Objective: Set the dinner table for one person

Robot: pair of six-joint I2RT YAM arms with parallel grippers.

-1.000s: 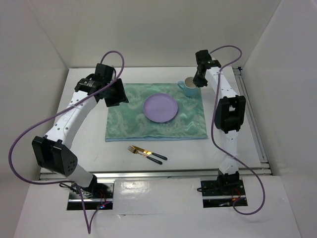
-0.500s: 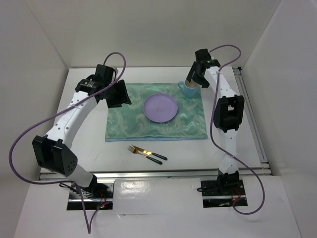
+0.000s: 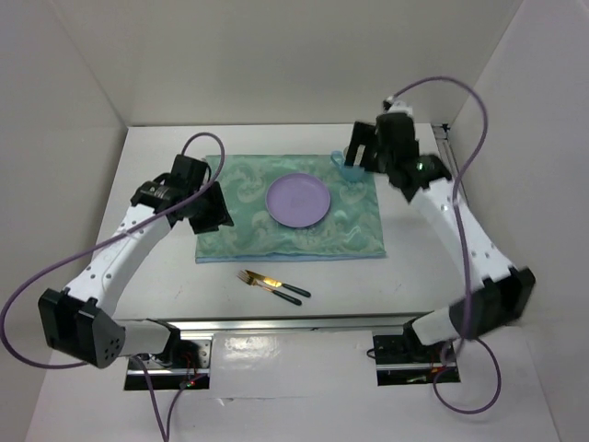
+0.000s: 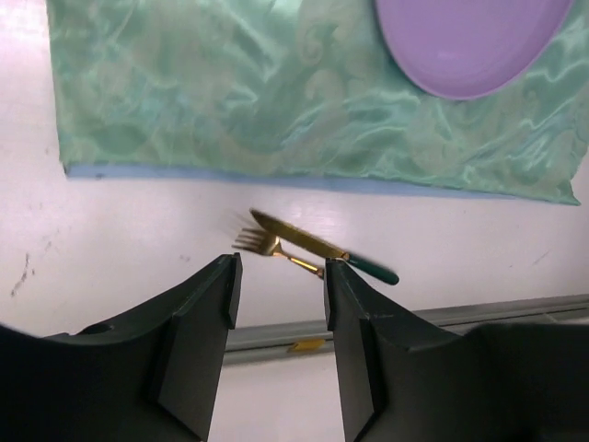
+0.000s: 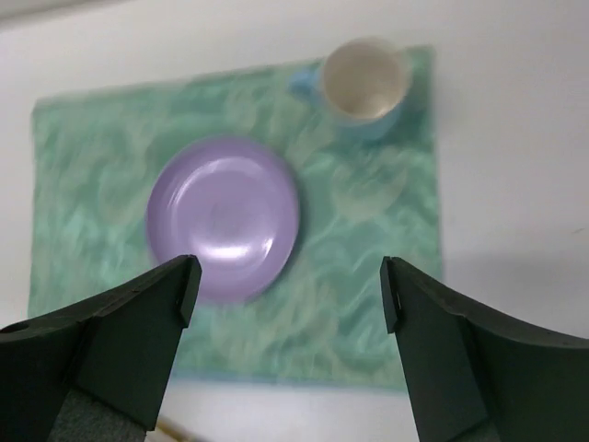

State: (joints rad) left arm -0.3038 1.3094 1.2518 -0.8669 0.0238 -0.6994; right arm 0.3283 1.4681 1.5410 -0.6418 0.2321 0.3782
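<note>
The white dinner table (image 3: 166,276) carries a mint-green cloth (image 3: 276,235) with a lilac plate (image 3: 298,200) in its middle. A pale blue mug (image 5: 363,78) stands upright at the cloth's far right corner, mostly hidden behind my right gripper (image 3: 365,158) in the top view. That gripper (image 5: 290,285) hangs open and empty above the cloth, apart from the mug. A gold fork (image 4: 258,244) and a green-handled knife (image 4: 322,250) lie side by side on the bare table in front of the cloth. My left gripper (image 4: 281,281) is open and empty, above the cloth's near left corner (image 3: 216,214).
A metal rail (image 3: 304,324) runs along the table's near edge, and another along the right edge (image 3: 474,239). White walls close in the left, back and right sides. Purple cables loop off both arms.
My right gripper has opened, let go of the mug and lifted back, its arm swinging out to the right. My left arm has drawn nearer, toward the cloth's near left corner.
</note>
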